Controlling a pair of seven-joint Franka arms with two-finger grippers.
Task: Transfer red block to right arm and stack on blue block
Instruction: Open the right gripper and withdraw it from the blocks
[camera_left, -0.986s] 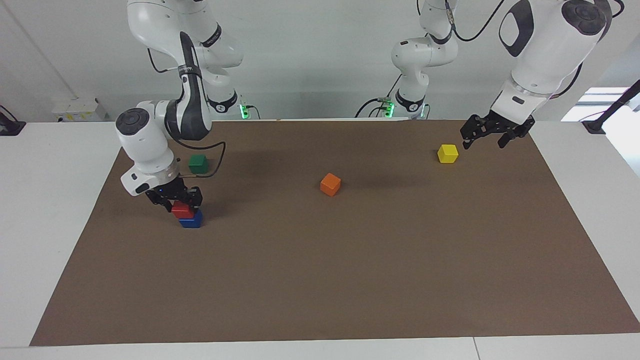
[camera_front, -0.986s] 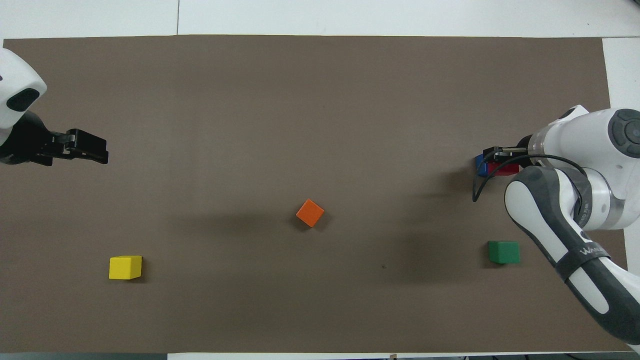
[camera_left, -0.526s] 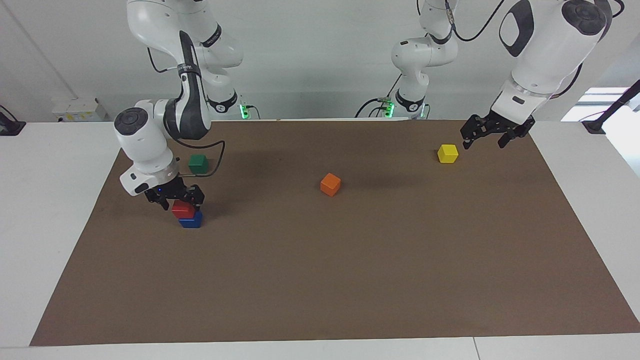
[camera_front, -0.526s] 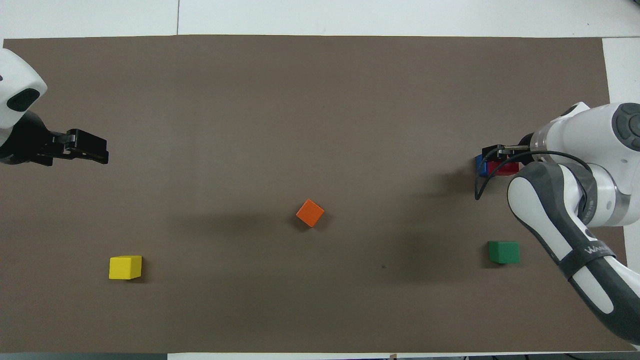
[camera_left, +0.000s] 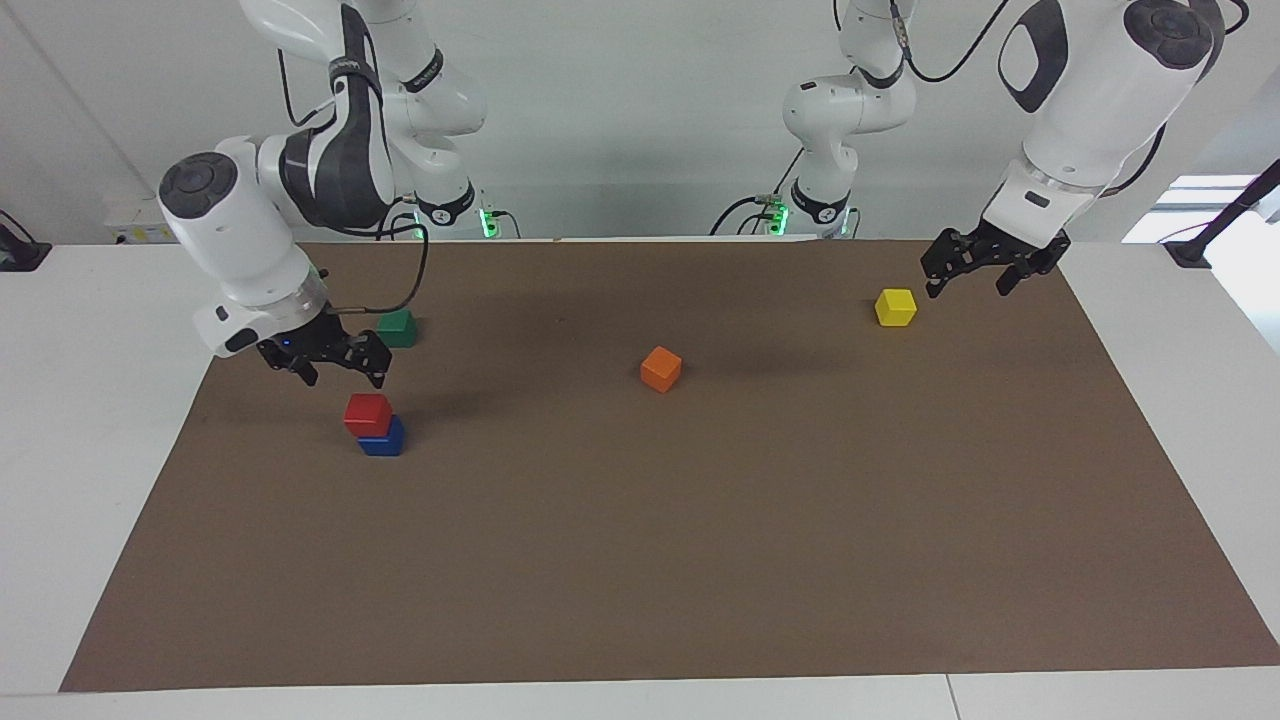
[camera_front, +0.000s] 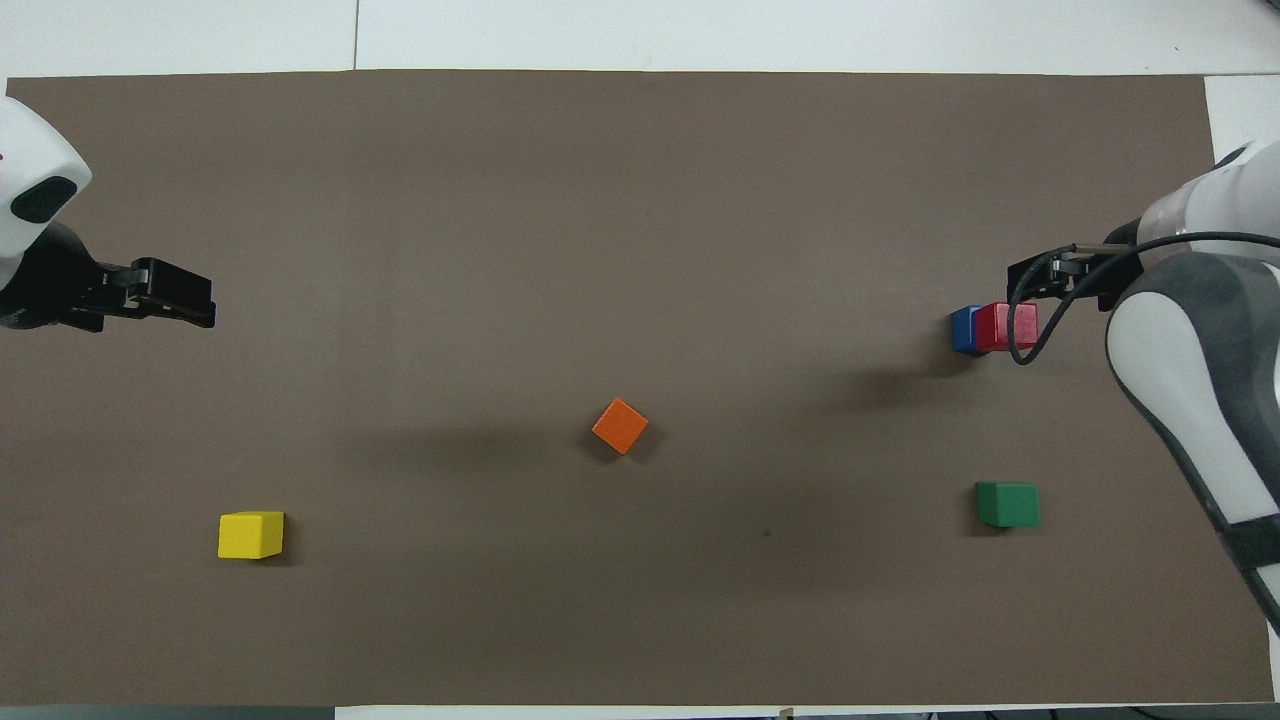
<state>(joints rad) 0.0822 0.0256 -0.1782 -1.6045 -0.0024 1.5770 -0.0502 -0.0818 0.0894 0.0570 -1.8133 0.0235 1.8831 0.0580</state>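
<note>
Red block (camera_left: 367, 413) sits on the blue block (camera_left: 384, 441), slightly offset, near the worktop (camera_left: 640, 560) edge at the right arm's end. Right hand (camera_left: 331, 361) hangs above the stack, fingers spread, holding nothing. Left hand (camera_left: 972, 272) waits open above the worktop beside the yellow block (camera_left: 895, 306).

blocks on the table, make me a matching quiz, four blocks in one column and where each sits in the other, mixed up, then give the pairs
Blocks:
1. red block
2. green block
3. orange block
4. yellow block

Places:
A. near the middle of the mat, alone
B. on the blue block
C. toward the left arm's end, by the left gripper
D. toward the right arm's end, nearer to the robots than the stack, beside the right gripper

Pairs: 1-B, 2-D, 3-A, 4-C
</note>
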